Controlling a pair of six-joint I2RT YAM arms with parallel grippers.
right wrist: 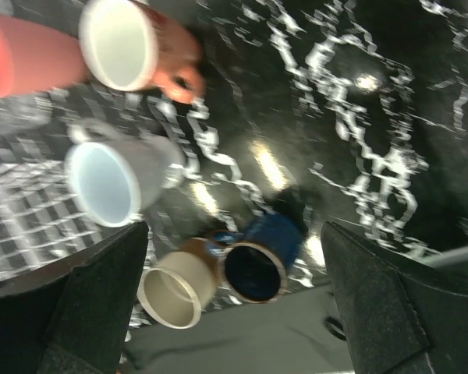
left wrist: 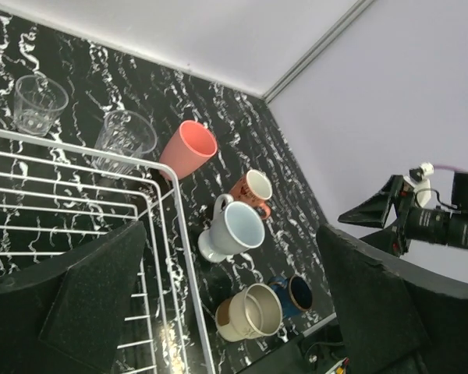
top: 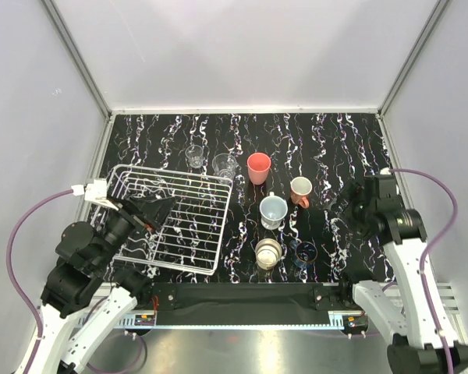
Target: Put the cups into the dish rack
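Near edge of the desk (top: 335, 140): lower the spread, empty right hand (right wrist: 232, 300) over the small dark blue glazed cup (right wrist: 257, 265) beside the beige ceramic cup (right wrist: 171, 290), clench its rim, carry to the square white wire dish rack (top: 225, 226) at left edge; keep open left hand (top: 152, 210) clear.

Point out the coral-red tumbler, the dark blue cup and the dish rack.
coral-red tumbler (top: 258, 165), top external view, open mouth.
dark blue cup (right wrist: 254, 274), right wrist view, dark interior.
dish rack (top: 225, 226), top external view, right rim.

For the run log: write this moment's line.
dish rack: empty | cups: seven on table | left claw: open above dish rack | right claw: open above table
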